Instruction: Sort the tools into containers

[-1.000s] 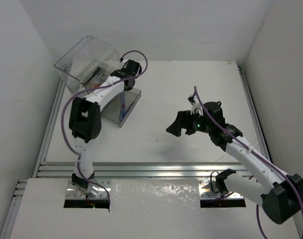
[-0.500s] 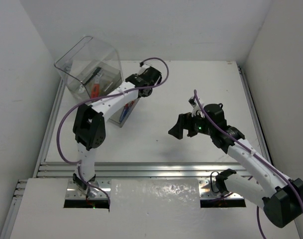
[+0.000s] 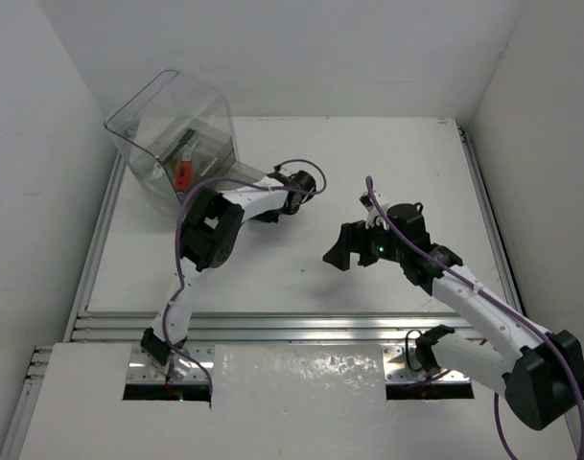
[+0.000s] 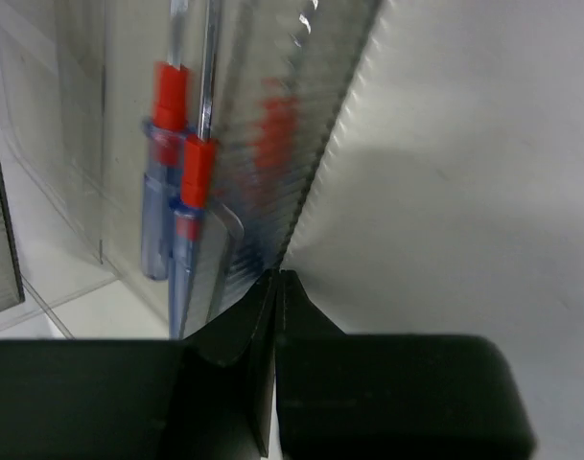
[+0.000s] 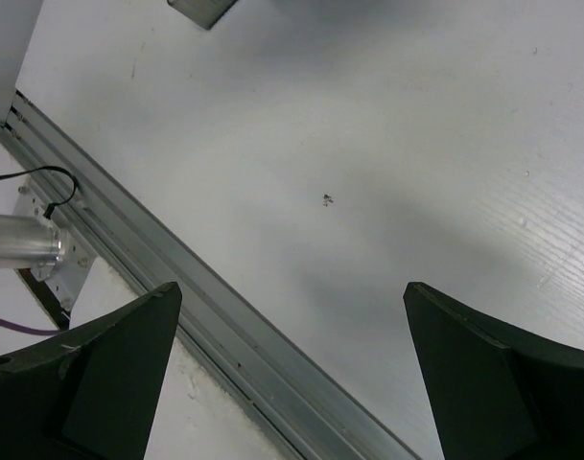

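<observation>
the large clear plastic box with rounded corners [image 3: 203, 103] stands tilted at the far left corner of the table, close to the left wall. through its glossy see-through side a red-handled tool [image 3: 181, 171] shows as a bright spot. the darker shapes around it are too blurred to name.

in the left wrist view two blue-handled screwdrivers with red collars [image 4: 174, 206] lie side by side, their silver shafts running up the picture, inside a shallow clear tray with a ribbed wall [image 4: 325, 105]. from above, that tray is hidden under the folded white left arm [image 3: 210, 235], just right of the box. the left gripper [image 4: 277, 285] has its black fingers pressed together with nothing between them, the tips just beside the tray's ribbed wall.

the right gripper [image 5: 292, 287] hangs over bare surface near the middle of the table, well apart from the box. its fingers are spread wide and hold nothing.

the flat matte white table [image 3: 387, 158] carries soft grey shadows of the arms. up close it shows a fine grain and one small dark speck [image 5: 326, 199]. grooved aluminium rails [image 3: 301, 324] run along its near edge and up both sides. plain white walls [image 3: 349, 57] close in the left, far and right sides. purple cables [image 3: 181, 230] loop along both arms.
</observation>
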`<act>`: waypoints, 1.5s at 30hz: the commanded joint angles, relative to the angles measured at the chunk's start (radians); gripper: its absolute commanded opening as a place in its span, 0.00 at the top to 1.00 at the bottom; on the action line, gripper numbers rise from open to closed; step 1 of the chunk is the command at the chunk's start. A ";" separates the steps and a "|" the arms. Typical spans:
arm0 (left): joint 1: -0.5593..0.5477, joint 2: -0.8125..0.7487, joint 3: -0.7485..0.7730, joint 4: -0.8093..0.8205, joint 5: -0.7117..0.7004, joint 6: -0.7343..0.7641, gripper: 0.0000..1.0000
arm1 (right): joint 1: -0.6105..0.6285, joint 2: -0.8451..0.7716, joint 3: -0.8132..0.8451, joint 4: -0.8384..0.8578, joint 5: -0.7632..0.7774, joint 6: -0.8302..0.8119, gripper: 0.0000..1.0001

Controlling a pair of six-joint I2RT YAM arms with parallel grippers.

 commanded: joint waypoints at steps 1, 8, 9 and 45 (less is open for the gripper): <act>0.061 -0.037 0.071 0.001 -0.048 -0.015 1.00 | -0.006 -0.016 -0.009 0.081 -0.026 -0.020 0.01; 0.137 -0.008 0.114 -0.015 -0.066 0.036 1.00 | -0.006 -0.010 -0.013 0.092 -0.029 -0.028 0.01; 0.143 -0.002 0.117 -0.013 -0.068 0.043 1.00 | -0.008 -0.007 -0.015 0.095 -0.031 -0.028 0.01; 0.217 -0.040 0.157 -0.078 -0.069 0.080 0.65 | -0.006 -0.005 -0.027 0.083 -0.047 -0.051 0.01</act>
